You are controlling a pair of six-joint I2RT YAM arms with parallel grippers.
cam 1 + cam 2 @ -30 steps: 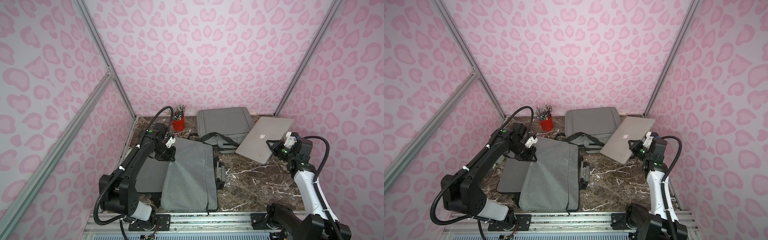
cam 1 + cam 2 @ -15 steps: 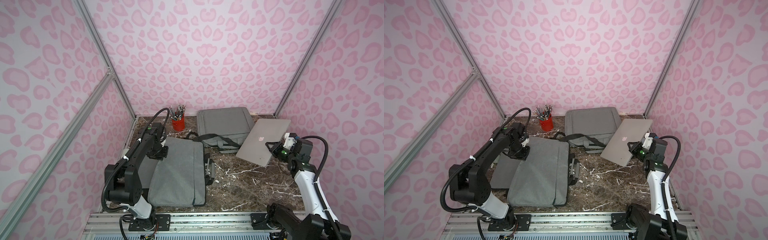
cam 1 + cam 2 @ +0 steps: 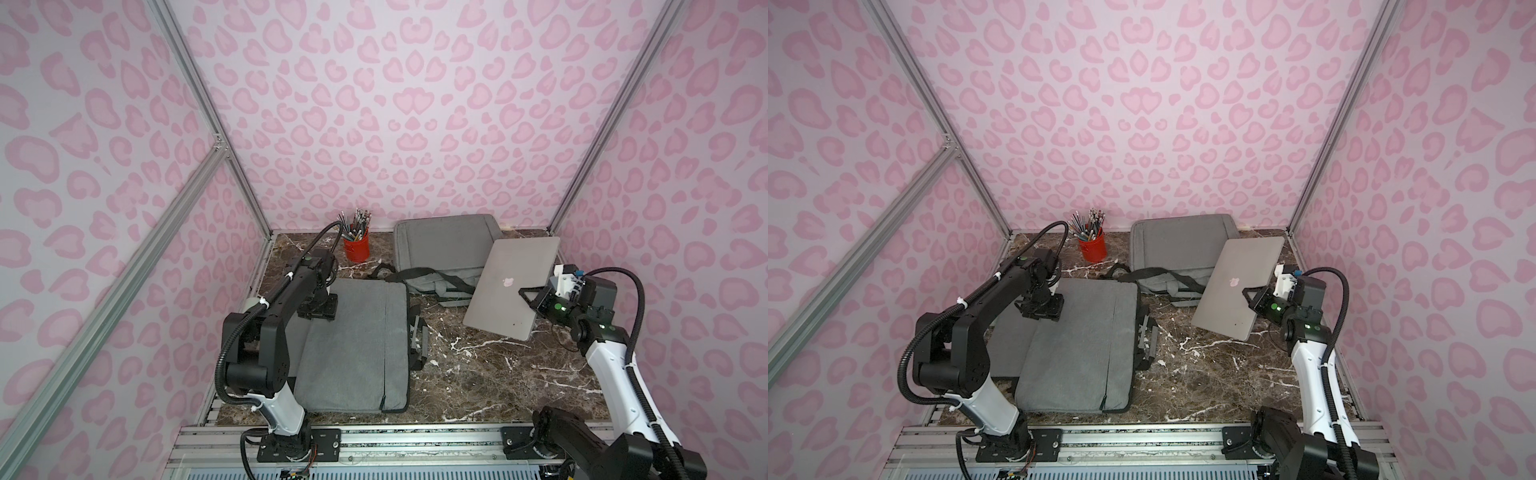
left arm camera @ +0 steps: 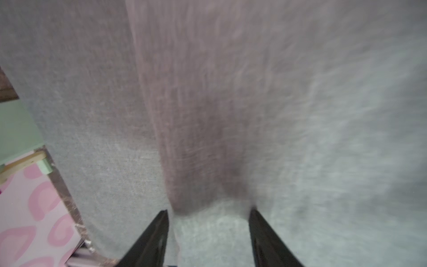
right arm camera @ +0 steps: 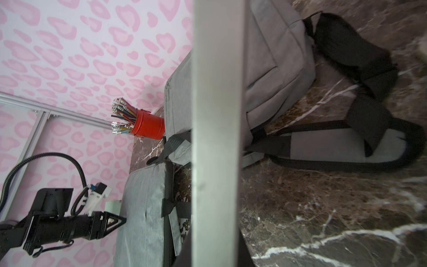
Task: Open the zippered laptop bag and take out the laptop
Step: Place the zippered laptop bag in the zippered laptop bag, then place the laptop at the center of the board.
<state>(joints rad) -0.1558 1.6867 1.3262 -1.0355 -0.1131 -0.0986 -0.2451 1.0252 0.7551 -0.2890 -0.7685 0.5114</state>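
Note:
The grey laptop bag (image 3: 353,345) (image 3: 1079,345) lies flat on the left of the marble table, with a second grey panel showing beside it under my left arm. My left gripper (image 3: 318,309) (image 3: 1040,309) hovers over its far left corner. In the left wrist view this gripper (image 4: 209,211) stands open, with only blurred grey fabric between the black fingers (image 4: 157,233). The silver laptop (image 3: 513,286) (image 3: 1237,286) hangs tilted above the table at the right. My right gripper (image 3: 530,301) (image 3: 1252,298) is shut on its near right edge, which shows as a silver band (image 5: 216,138) in the right wrist view.
A grey backpack (image 3: 446,245) (image 3: 1183,245) with black straps (image 5: 360,129) lies at the back, partly under the raised laptop. A red cup of pencils (image 3: 356,248) (image 3: 1093,249) (image 5: 147,124) stands back left. Pink patterned walls close in three sides.
The left gripper has opened and let go of the bag. The bag has slid left and its flap lies flat. The right gripper has carried the laptop slightly left.

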